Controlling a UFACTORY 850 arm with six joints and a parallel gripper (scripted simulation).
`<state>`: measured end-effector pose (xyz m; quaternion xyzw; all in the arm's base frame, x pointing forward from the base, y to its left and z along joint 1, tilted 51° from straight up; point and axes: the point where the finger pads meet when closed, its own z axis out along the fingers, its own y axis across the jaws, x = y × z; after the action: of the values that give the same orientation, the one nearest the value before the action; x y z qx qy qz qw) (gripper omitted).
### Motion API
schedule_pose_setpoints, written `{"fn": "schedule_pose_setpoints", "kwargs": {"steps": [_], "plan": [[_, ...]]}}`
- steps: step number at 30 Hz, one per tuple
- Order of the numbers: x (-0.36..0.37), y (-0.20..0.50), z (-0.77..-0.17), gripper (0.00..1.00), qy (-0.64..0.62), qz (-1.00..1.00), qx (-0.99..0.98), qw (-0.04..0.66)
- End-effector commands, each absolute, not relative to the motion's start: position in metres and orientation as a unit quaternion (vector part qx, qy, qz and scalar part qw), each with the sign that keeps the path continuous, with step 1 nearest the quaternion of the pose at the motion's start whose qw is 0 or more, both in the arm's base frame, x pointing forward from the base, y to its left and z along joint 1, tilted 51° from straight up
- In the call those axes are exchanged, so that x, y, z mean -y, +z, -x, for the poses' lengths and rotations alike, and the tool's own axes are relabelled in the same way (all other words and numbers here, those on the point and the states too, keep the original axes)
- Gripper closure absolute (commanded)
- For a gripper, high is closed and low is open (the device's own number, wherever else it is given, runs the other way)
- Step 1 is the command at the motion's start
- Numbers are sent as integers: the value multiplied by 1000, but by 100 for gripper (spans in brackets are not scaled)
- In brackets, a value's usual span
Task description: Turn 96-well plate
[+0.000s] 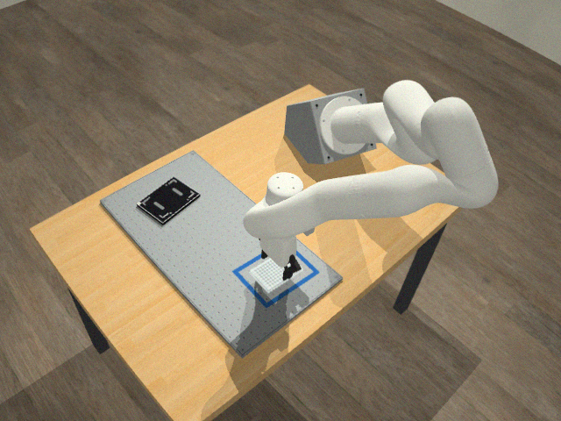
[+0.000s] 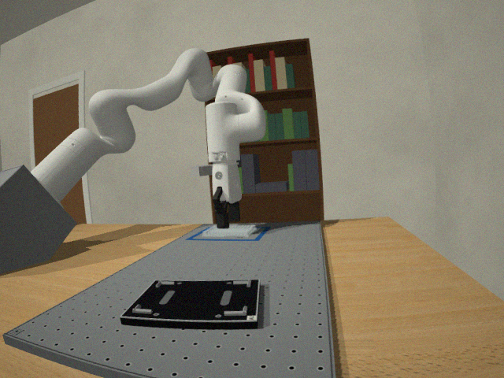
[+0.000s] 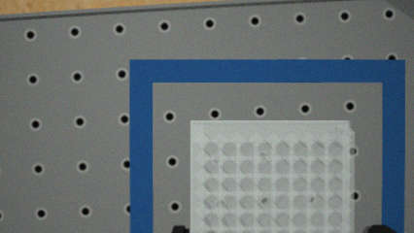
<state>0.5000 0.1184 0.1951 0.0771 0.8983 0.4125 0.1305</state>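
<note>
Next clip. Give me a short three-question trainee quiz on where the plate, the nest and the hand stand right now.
1. True or false: the 96-well plate sits in the black plate nest.
2. What surrounds the plate? A) blue square outline B) red tray C) wire rack
3. Is the hand open or shut?

Key: 1 false, it lies on the grey perforated board, away from the nest. 2 A, the blue square outline. 3 open, fingers either side of the plate.
</note>
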Motion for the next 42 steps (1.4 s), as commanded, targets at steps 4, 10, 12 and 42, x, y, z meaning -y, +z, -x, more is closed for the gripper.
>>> {"fn": "schedule_pose_setpoints", "kwargs": {"steps": [4,10,12,42], "plan": [[-106,206,-495,0,412,-77,-898,131],[-94,216,-490,0,412,-77,-898,131],[-91,219,-489,0,412,-77,-898,131],[-64,242,-478,0,412,-77,-898,131]]}}
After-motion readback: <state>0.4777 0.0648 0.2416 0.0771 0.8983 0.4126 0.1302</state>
